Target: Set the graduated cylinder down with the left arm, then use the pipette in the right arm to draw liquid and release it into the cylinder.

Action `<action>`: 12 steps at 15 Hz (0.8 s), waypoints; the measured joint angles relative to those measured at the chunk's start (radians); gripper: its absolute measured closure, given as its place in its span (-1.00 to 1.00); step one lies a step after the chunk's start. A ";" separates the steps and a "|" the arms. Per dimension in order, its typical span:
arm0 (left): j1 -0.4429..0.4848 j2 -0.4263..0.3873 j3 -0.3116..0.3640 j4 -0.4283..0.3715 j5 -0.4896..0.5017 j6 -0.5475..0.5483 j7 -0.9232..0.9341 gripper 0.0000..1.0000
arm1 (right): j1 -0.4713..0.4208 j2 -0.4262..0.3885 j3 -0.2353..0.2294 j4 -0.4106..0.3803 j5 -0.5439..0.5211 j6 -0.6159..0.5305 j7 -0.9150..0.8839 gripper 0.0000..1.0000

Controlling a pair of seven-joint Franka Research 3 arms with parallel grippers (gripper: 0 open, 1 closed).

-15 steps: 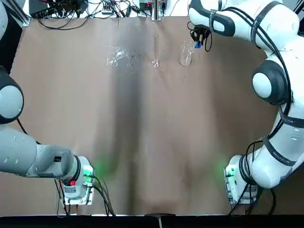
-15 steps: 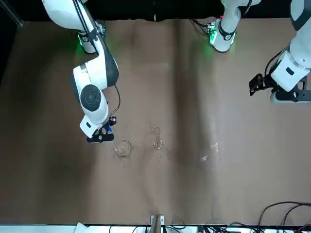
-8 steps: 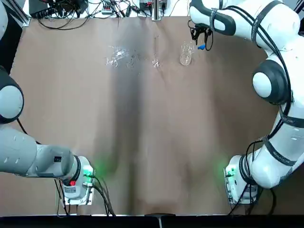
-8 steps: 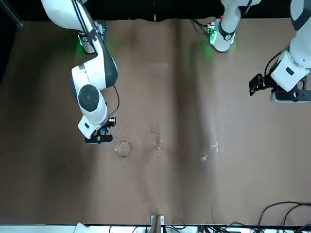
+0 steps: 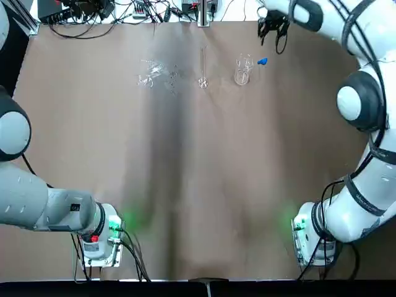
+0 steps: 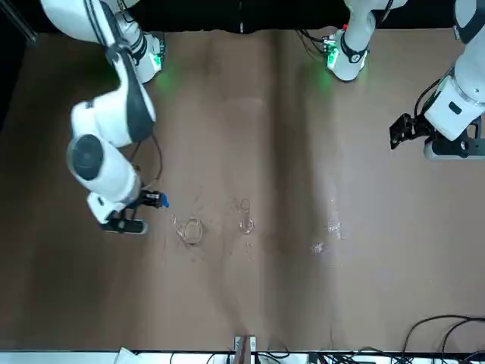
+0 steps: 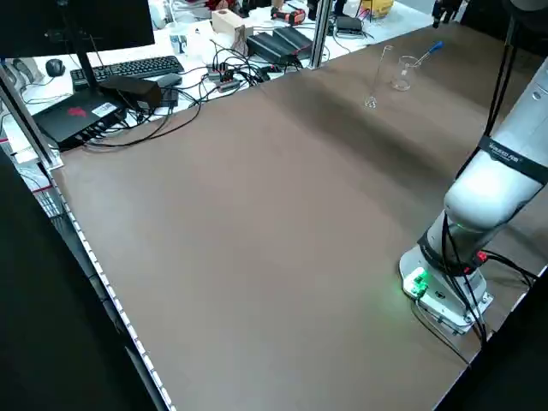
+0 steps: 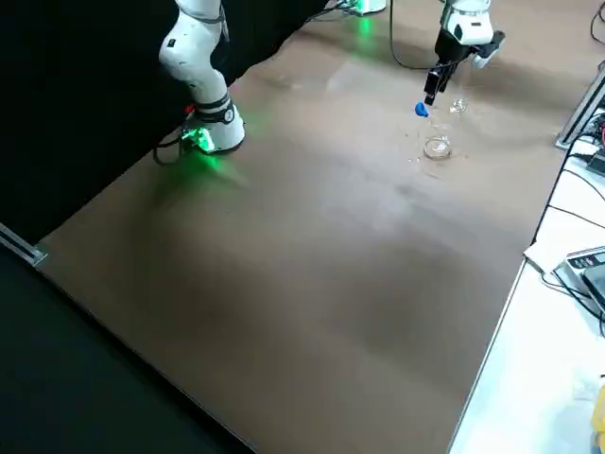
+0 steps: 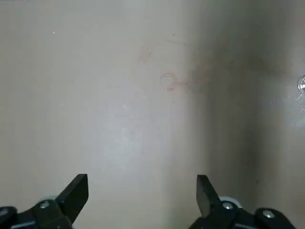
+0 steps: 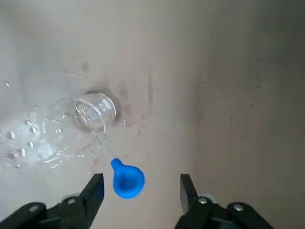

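Pipette parked in the beaker, both grippers holding nothing

Nearest the bases, the left gripper [image 6: 409,133] hung off at the robot's left side of the table [image 5: 198,185], its 2 fingers [image 9: 76,191] spread wide over bare tabletop. Farther out, the graduated cylinder [image 5: 202,67] stood upright on its foot, with scattered clear glass pieces [image 5: 154,73] to its left and the beaker [image 5: 242,69] just to its right. The pipette [image 5: 262,61] leaned in that beaker, blue bulb sticking out over the rim. Farthest away, the right gripper [image 5: 272,26] sat above and beyond the bulb, fingers [image 10: 95,188] released and apart, not touching it.
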 joint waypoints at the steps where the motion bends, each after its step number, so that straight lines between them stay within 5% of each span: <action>1: -0.001 0.000 -0.001 0.000 0.000 0.000 0.000 -1.00 | -0.020 -0.020 0.000 0.001 0.019 -0.022 -0.019 -0.45; 12: -0.003 0.000 -0.003 0.000 0.000 0.000 0.000 -0.98 | -0.287 -0.235 -0.004 0.004 0.071 -0.286 -0.370 -0.82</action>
